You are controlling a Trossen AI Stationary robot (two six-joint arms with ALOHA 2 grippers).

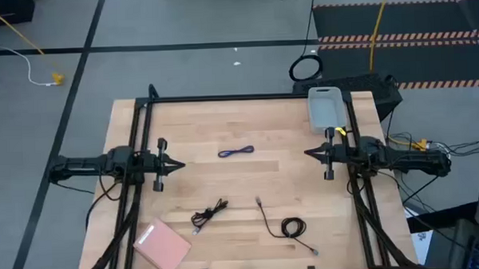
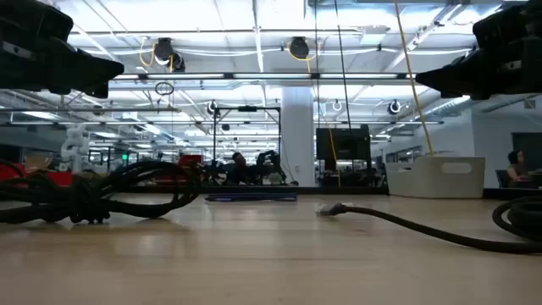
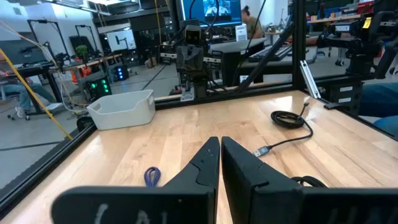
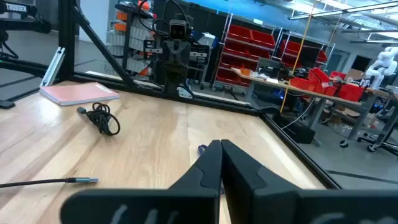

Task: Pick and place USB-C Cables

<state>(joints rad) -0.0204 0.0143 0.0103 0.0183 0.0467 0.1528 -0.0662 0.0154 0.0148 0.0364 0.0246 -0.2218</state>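
Observation:
Three cables lie flat on the wooden table [image 1: 247, 126]. The blue-purple cable [image 1: 235, 151] lies mid-table toward the far side. The bundled black cable [image 1: 209, 214] lies near the front left. The black coil with loose ends [image 1: 291, 227] lies near the front right. My left gripper [image 1: 181, 164] hovers shut at the left, pointing right; it also shows in the left wrist view [image 3: 220, 149]. My right gripper [image 1: 307, 154] hovers shut at the right, pointing left; it also shows in the right wrist view [image 4: 221, 152]. Neither touches anything.
A white bin [image 1: 326, 107] stands at the far right corner of the table. A pink flat pad [image 1: 163, 246] lies at the front left corner. A black ring of thick cable [image 1: 306, 68] lies on the floor beyond the table. A black frame borders the table.

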